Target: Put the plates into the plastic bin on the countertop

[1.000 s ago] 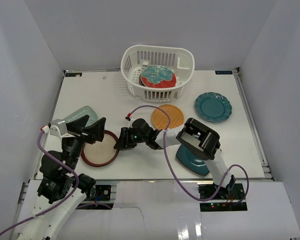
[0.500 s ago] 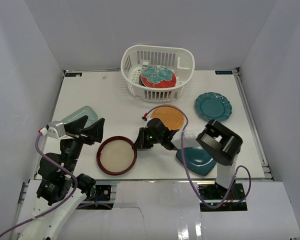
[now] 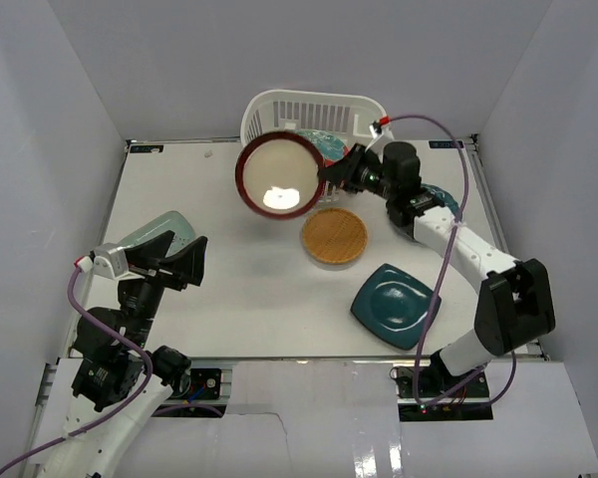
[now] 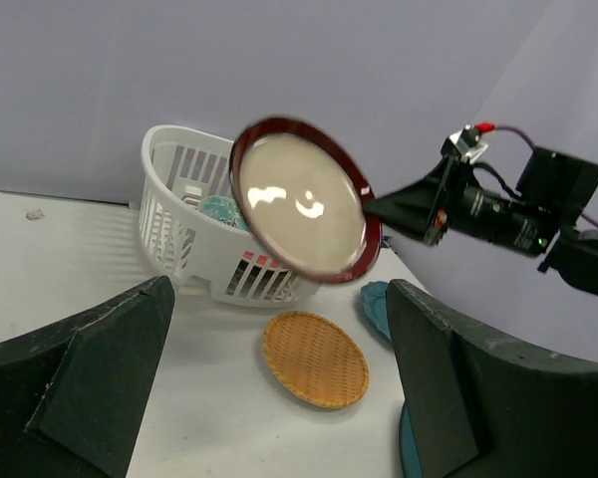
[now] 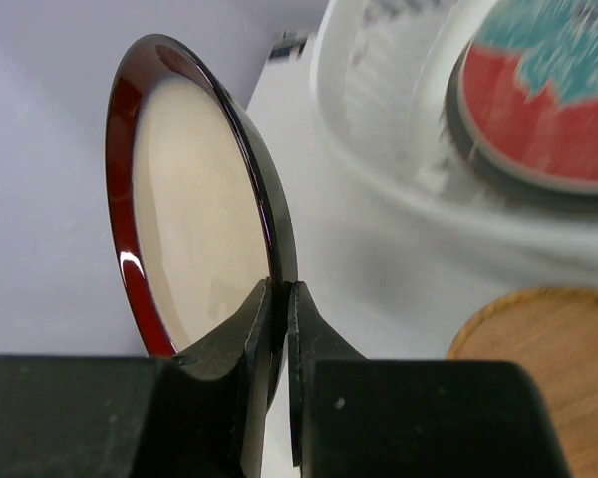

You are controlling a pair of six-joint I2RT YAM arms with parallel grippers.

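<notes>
- Our left gripper (image 4: pixel 279 398) hangs high over the near part of the countertop (image 3: pixel 249 289). Its jaws are spread wide with nothing between them, and we judge it is parked out of the other arm's way. The pale green oblong plate (image 3: pixel 157 229) lies below these jaws.
- The dark teal square plate (image 3: pixel 397 304) and the orange woven plate (image 3: pixel 334 235) lie flat, well to the right of the left jaws and below the right ones. Neither has been picked up yet.
- Our right gripper (image 5: pixel 279 299) is clenched on the rim of the red-rimmed beige plate (image 5: pixel 194 229). The plate is carried aloft on edge; we think the rim is the only grip a flat plate offers.
- Just beyond the right jaws stands the plastic bin (image 3: pixel 329 112), with the teal-red floral plate (image 5: pixel 548 100) already inside. We reckon the plate is held high so it clears the bin's wall.
</notes>
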